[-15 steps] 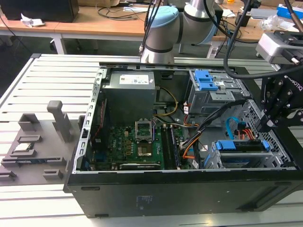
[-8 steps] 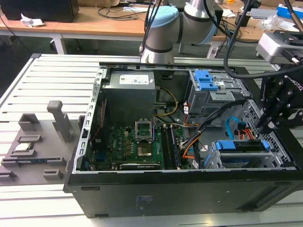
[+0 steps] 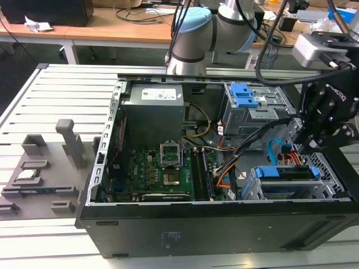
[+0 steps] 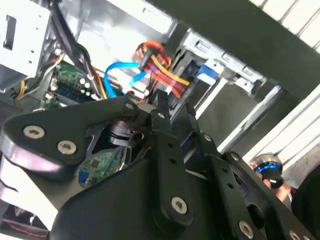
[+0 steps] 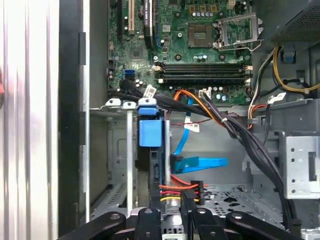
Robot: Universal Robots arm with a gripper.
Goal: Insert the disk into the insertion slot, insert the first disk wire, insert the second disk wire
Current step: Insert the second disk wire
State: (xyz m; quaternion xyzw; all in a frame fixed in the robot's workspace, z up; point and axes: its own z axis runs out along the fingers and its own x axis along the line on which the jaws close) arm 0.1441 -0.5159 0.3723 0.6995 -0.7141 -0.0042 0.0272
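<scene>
The black gripper [image 5: 169, 202] sat closest to the wrist cameras, and its dark metal links filled the near part of both wrist views. I could not tell if it was open or closed.

Just past its tip was a small black plug [image 5: 186, 188] with red and yellow wires [image 4: 162, 70]. The plug looked to be touching the gripper's tip. I could not tell if the gripper had hold of it.

In the exterior view, the open computer case [image 3: 196, 230] lay on the table. The gripper [image 3: 305, 147] hung over its four o'clock corner. The disk [image 3: 283, 172] sat in that same corner in its blue frame, and it seemed to be inside the insertion slot [image 3: 255, 190], the silver box with little holes. From the gripper, the disk lay close by at about seven o'clock. Its long side ran from nine o'clock to three o'clock. In the first wrist view I saw the disk [image 5: 154, 165] from its thin edge, just beside the plug.

A flat blue wire [image 5: 200, 162] ended right by the disk's edge. I think it may have been plugged in, but I was not sure.

The arm [image 3: 193, 39] reached over from twelve o'clock. Its wrist bent down so the gripper pointed into the case. The grey cage with blue tabs [image 3: 247, 98] sat close by, at about eleven o'clock from the gripper.
</scene>
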